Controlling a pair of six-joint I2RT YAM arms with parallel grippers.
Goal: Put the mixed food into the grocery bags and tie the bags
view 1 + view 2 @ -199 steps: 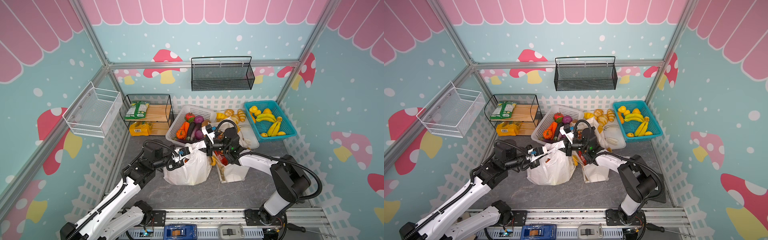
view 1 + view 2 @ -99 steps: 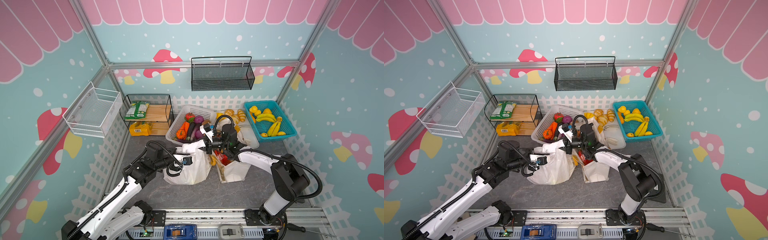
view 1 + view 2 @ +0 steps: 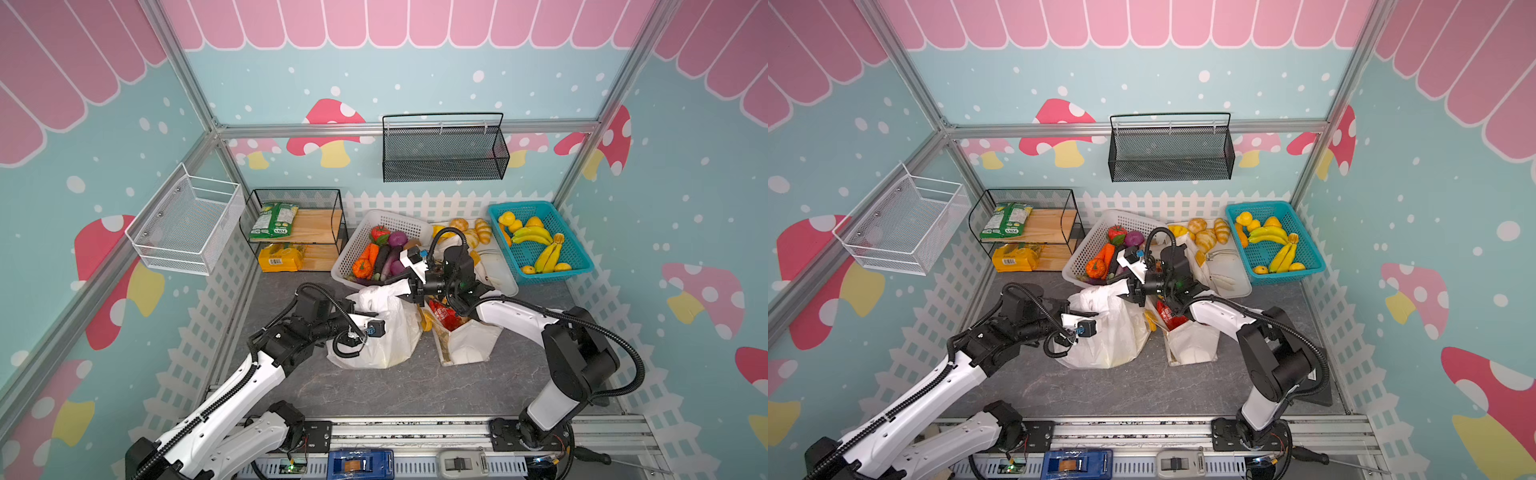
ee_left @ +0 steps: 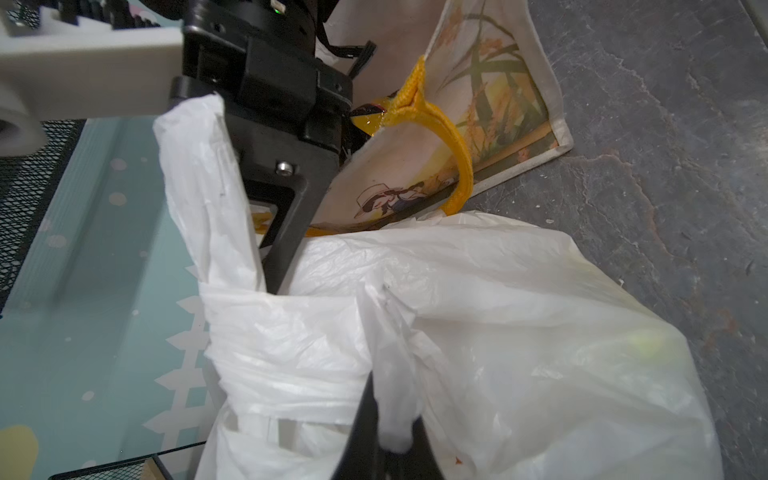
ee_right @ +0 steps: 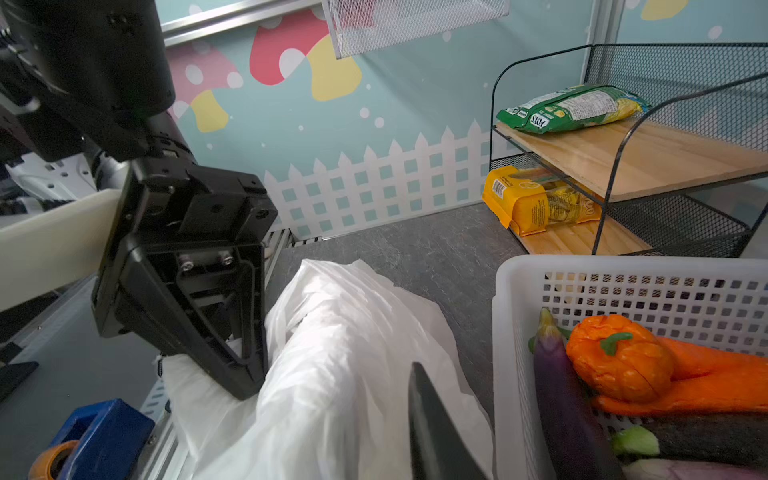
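Note:
The white plastic bag point(image 3: 374, 336) point(image 3: 1100, 336) stands mid-table, bulging, with yellow showing through its side. My left gripper point(image 4: 392, 399) point(image 3: 371, 311) is shut on one twisted handle by the bag's top. My right gripper point(image 3: 402, 290) point(image 5: 374, 374) reaches in from the right with the other handle point(image 4: 195, 178) draped loosely over its parted jaws. Only one of its fingers point(image 5: 428, 415) shows. Right of the bag leans the cream canvas tote point(image 3: 465, 345) point(image 4: 490, 104) with a yellow handle point(image 4: 453, 137). A red crisp packet point(image 3: 442, 311) sticks out of the tote.
Behind the bags sit a white basket point(image 3: 370, 226) of toy vegetables, a white tray point(image 3: 505, 274) with bread rolls and a teal basket point(image 3: 582, 266) of bananas. A black wire shelf point(image 3: 338, 216) at back left holds green and yellow packets.
My left gripper has pulled its handle away from the right gripper, down towards the front left. The right gripper's jaws have parted, and it has shifted slightly towards the back.

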